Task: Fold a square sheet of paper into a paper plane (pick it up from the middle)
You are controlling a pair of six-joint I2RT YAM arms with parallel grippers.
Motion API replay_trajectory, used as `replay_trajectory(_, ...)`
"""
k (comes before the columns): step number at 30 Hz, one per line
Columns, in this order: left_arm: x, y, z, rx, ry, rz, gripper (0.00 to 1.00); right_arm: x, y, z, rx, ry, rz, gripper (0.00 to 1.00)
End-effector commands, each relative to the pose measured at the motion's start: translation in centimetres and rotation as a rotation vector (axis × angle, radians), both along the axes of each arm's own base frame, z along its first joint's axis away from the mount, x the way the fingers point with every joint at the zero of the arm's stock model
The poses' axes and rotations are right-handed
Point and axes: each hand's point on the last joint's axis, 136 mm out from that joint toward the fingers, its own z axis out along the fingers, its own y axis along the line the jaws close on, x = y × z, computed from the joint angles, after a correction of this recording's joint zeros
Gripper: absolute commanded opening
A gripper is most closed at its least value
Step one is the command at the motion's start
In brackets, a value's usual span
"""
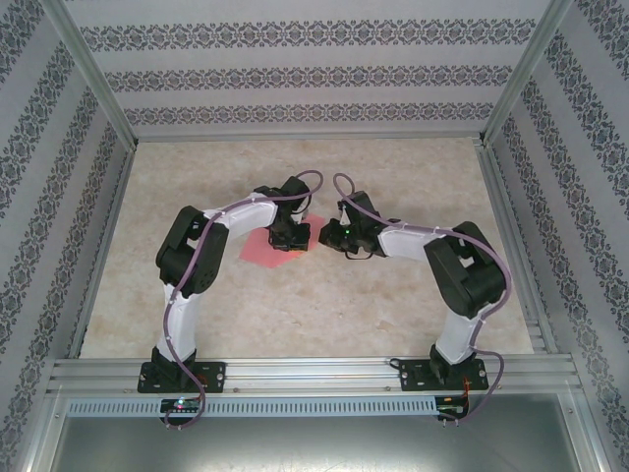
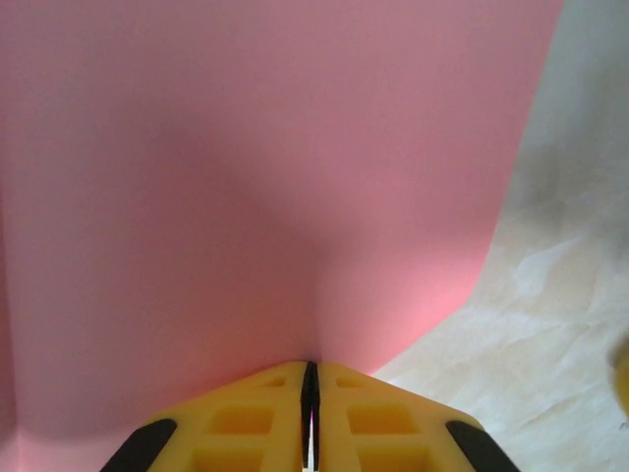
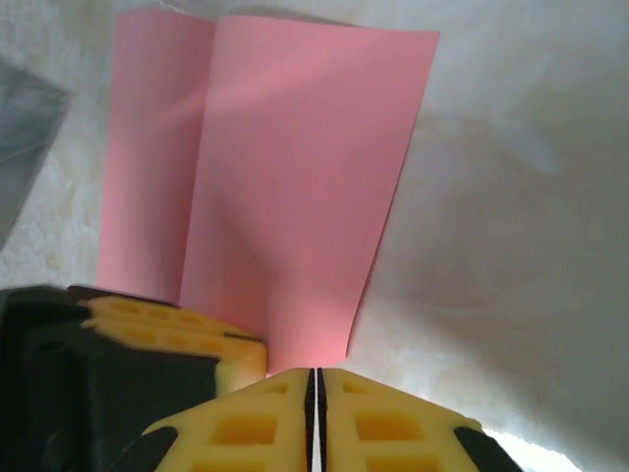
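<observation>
On a beige marbled worktop between patterned walls. Pinched at mid-worktop between tightly pressed left fingers and, just beside, between equally closed right fingers: the square sheet of paper. Bowed up off the surface, with a fold line running away from the right fingers.

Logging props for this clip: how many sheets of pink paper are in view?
1. The square sheet of paper is mid-table, pinched at the tips of the left pincer and right pincer. Another could hide beneath it.
</observation>
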Motion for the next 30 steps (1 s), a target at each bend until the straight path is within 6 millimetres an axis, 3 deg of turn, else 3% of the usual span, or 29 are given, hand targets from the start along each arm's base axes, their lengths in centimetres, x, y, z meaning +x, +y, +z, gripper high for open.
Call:
replay_trajectory(1,-0.4,0.4,-0.3,-0.013,0.020,0.025,0.11,1.1,1.4,1.0,0.076,0.008,-0.019,0.12)
replay_trajectory(11,0.0,-0.4,0.9,-0.074,0.009,0.028,0.08,0.9,2.4,-1.4,0.077,0.097,0.008,0.11)
replay_trajectory(14,0.6,-0.4,2.5,-0.111,-0.019,0.058,0.12,0.7,1.7,-2.6,0.028,0.128,-0.003,0.11)
replay_trajectory(19,1.3,2.1,5.2,-0.139,-0.079,0.176,0.31,0.2,1.2,-4.0,-0.010,0.161,-0.001,0.11)
replay_trajectory(23,0.6,6.5,5.1,-0.115,-0.077,0.335,0.57,0.2,1.0,-4.1,-0.023,0.160,-0.004,0.11)
replay_trajectory(27,-1.5,10.7,4.2,-0.070,-0.057,0.483,0.85,0.1,1.0,-4.2,-0.036,0.163,0.001,0.11)
replay_trajectory(30,-2.7,12.3,3.6,-0.013,-0.049,0.517,0.94,0.1,1.0,-4.2,-0.037,0.164,0.002,0.11)
